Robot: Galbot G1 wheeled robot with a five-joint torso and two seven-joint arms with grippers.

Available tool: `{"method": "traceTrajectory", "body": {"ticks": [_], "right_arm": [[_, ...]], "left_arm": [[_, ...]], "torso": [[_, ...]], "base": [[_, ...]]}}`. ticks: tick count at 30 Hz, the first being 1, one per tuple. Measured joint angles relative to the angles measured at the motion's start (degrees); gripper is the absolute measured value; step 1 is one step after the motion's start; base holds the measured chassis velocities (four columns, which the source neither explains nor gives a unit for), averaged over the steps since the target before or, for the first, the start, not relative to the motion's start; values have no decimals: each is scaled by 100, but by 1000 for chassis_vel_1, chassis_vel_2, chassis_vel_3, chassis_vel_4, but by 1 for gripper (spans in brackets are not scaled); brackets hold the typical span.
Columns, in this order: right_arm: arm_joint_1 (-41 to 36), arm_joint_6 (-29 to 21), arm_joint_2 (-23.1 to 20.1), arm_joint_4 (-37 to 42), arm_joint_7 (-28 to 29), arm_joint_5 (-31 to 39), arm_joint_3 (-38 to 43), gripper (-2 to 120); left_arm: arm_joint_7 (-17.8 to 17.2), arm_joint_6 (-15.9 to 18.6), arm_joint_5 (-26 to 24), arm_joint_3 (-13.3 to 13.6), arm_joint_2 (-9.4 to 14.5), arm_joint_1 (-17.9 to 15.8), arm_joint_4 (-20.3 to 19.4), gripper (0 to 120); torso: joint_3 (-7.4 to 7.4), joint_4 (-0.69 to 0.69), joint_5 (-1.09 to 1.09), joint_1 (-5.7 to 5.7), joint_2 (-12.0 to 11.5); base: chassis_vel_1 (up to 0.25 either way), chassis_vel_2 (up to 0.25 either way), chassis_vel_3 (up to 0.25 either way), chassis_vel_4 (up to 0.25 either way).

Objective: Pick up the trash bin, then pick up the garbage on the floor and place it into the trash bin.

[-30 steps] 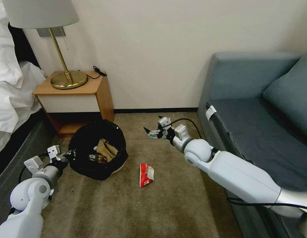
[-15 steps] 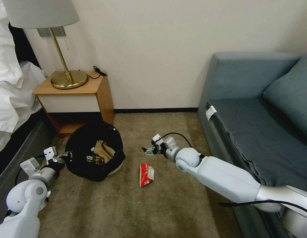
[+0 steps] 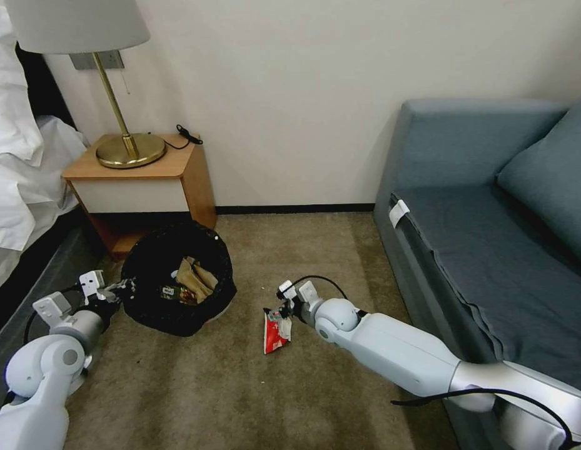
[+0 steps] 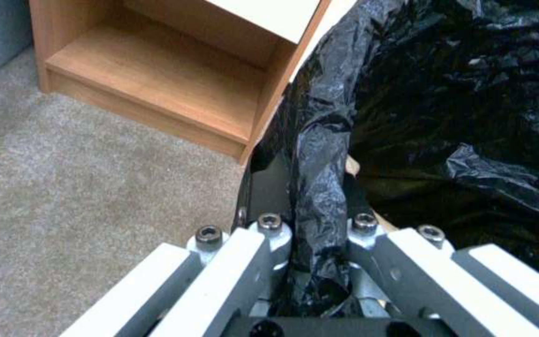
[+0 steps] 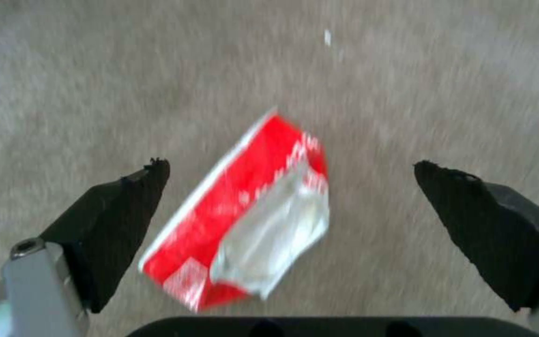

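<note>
Currently right gripper (image 3: 279,314) is low over the carpet (image 3: 240,394), fingers (image 5: 120,220) spread wide and released, straddling the red-white packet (image 5: 244,220) without touching it. Packet lies flat on the carpet between the trash bin (image 3: 176,284) and the sofa (image 3: 490,237). Left gripper (image 3: 118,289) has its fingers (image 4: 269,187) clenched on the bin's rim, pinching the black bag (image 4: 319,154) folded over the edge. Bin sits tilted just in front of the nightstand (image 3: 143,187), mouth toward the head camera. Brown paper bag (image 3: 193,275) and other wrappers lie inside it. Lamp (image 3: 118,144) stands on the nightstand; bed (image 3: 21,162) lies on the robot's left.
</note>
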Motion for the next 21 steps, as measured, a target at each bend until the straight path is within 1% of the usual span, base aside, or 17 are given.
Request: {"method": "traceTrajectory", "body": {"ticks": [1, 6, 8, 9, 11, 14, 15, 16, 17, 21], "right_arm": [[49, -153, 37, -119, -9, 197, -35, 100], [133, -348, 137, -333, -129, 334, -51, 100], [271, -574, 289, -622, -268, 446, -73, 100], [271, -574, 289, -622, -268, 446, -73, 100], [467, -788, 476, -996, -369, 585, -84, 100], [557, -847, 533, -1118, -447, 604, -95, 100], [647, -876, 579, -1227, -541, 612, -126, 100], [826, -935, 675, -1498, -802, 612, -229, 100], [866, -947, 728, -1618, -889, 609, -260, 100], [861, -959, 782, -1677, -983, 602, -298, 100]], "left_arm": [[0, 3, 0, -2, -24, -3, -24, 4], [0, 7, 1, -2, -63, -9, -42, 4], [3, 10, 19, -2, -88, -2, -47, 4], [3, 10, 19, -2, -88, -2, -47, 4], [19, 11, 19, -6, -88, -1, -53, 4], [24, 12, 19, -8, -86, -1, -53, 4], [27, 12, 19, -10, -85, -1, -53, 4], [30, 13, 19, -15, -88, -2, -41, 4], [34, 15, 20, -15, -94, -2, -27, 4], [44, 18, 25, -20, -101, 0, -14, 4]], "torso": [[0, -1, 0, 0, 0], [0, -1, 1, 0, 0], [0, 0, 0, 0, 0], [0, 0, 0, 0, 0], [0, 0, 1, 0, 0], [0, 0, 0, 0, 0], [0, 0, 0, 0, 0], [0, 1, 0, 0, 0], [0, 0, 0, 0, 0], [0, 0, 0, 0, 0]], "base": [[0, 0, 0, 0], [0, 0, 0, 0], [0, 0, 0, 0], [0, 0, 0, 0], [0, 0, 0, 0], [0, 0, 0, 0], [0, 0, 0, 0], [0, 0, 0, 0], [0, 0, 0, 0], [0, 0, 0, 0]]}}
